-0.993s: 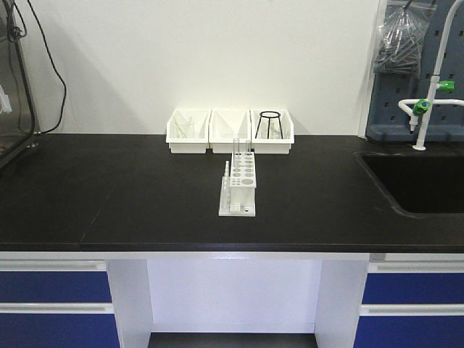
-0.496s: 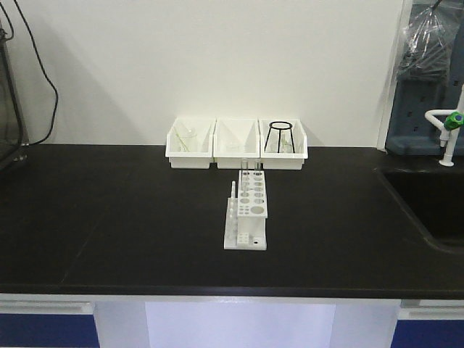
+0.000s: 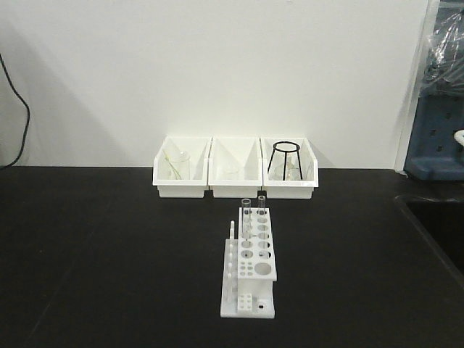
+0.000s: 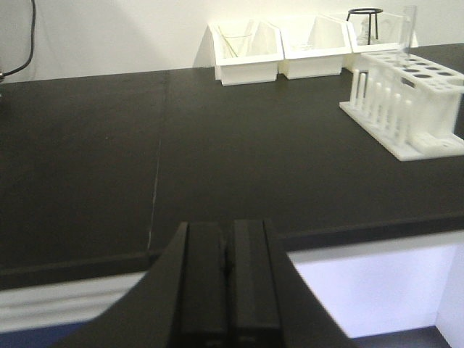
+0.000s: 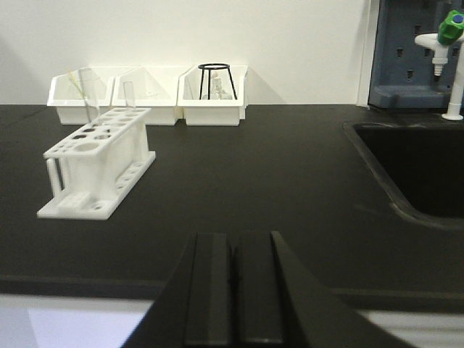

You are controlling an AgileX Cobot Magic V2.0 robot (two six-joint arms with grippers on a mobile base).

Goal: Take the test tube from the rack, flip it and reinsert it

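The small white rack (image 3: 250, 272) stands on the black countertop, mid-front, with round holes on top and thin pegs along its left side. Two clear test tubes (image 3: 246, 216) stand upright in holes at its far end. The rack also shows in the left wrist view (image 4: 406, 101) at the right and in the right wrist view (image 5: 98, 159) at the left. My left gripper (image 4: 227, 250) is shut and empty, hovering at the counter's front edge, well left of the rack. My right gripper (image 5: 234, 261) is shut and empty at the front edge, right of the rack.
Three larger white bins (image 3: 234, 177) line the back wall; the left holds glassware, the right a black wire tripod (image 3: 284, 161). A sunken black sink (image 5: 428, 174) lies at the right, with a green-tipped tap (image 5: 449, 29) above it. A black cable (image 3: 18, 116) hangs at far left.
The front view has closed in on the counter: rack and bins appear larger and lower, and the cabinet fronts and drawers have dropped out of sight. Nothing on the counter has moved.
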